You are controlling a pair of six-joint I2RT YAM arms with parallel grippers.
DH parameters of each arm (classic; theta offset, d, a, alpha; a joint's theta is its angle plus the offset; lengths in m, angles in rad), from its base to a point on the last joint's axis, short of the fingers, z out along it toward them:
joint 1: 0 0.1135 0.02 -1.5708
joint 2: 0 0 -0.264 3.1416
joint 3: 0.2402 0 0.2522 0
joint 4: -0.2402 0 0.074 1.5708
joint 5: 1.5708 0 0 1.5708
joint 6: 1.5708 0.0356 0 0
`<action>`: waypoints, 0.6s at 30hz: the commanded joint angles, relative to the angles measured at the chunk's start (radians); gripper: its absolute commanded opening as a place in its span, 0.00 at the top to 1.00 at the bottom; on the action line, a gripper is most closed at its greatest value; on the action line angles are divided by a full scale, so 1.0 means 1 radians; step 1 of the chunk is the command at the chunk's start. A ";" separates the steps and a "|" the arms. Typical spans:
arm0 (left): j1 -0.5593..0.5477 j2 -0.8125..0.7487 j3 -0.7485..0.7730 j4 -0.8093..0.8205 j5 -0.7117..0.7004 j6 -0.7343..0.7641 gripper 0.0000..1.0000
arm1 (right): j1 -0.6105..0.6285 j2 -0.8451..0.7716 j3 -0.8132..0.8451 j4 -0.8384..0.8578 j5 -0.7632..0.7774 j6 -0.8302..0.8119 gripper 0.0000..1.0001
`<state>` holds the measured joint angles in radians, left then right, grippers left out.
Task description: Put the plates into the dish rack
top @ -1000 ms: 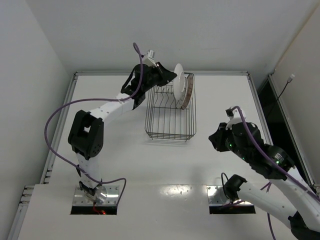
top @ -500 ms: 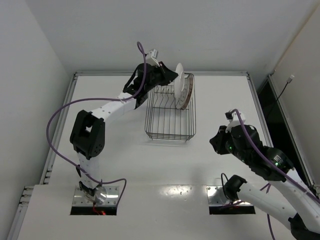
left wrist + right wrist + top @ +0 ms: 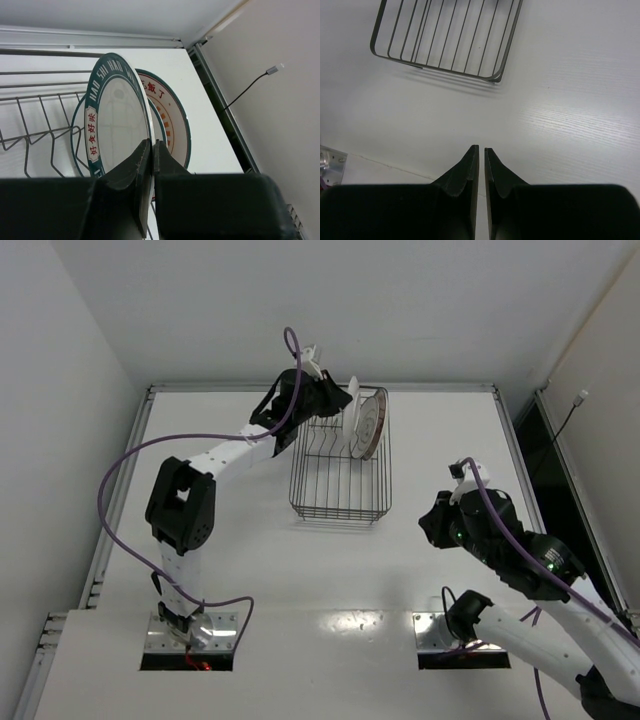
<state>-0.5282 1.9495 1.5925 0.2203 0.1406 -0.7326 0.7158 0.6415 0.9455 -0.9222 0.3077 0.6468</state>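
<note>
The left gripper [image 3: 151, 146], clamped on the edge of the dark-rimmed plate [image 3: 117, 112], must lower it upright into the dish rack [image 3: 338, 519], clear of the racked plates [image 3: 175, 120] just beside it.

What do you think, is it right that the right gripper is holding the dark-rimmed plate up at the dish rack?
Not quite: it's the left gripper pinching that dark-rimmed plate at the dish rack. The left wrist view shows it; the top view agrees.
</note>
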 commanded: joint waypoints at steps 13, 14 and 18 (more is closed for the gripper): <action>-0.052 0.042 0.046 -0.035 -0.069 0.104 1.00 | -0.003 0.006 -0.011 0.022 -0.002 -0.013 0.92; -0.064 0.054 0.046 -0.035 -0.068 0.104 1.00 | -0.003 0.006 -0.011 0.022 -0.002 -0.013 0.91; -0.075 0.063 0.032 -0.059 -0.101 0.090 1.00 | -0.003 0.006 -0.011 0.013 -0.002 -0.013 0.84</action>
<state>-0.5877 2.0220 1.6108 0.1211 0.0574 -0.6426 0.7158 0.6426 0.9390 -0.9218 0.3065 0.6449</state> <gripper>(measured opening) 0.020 0.145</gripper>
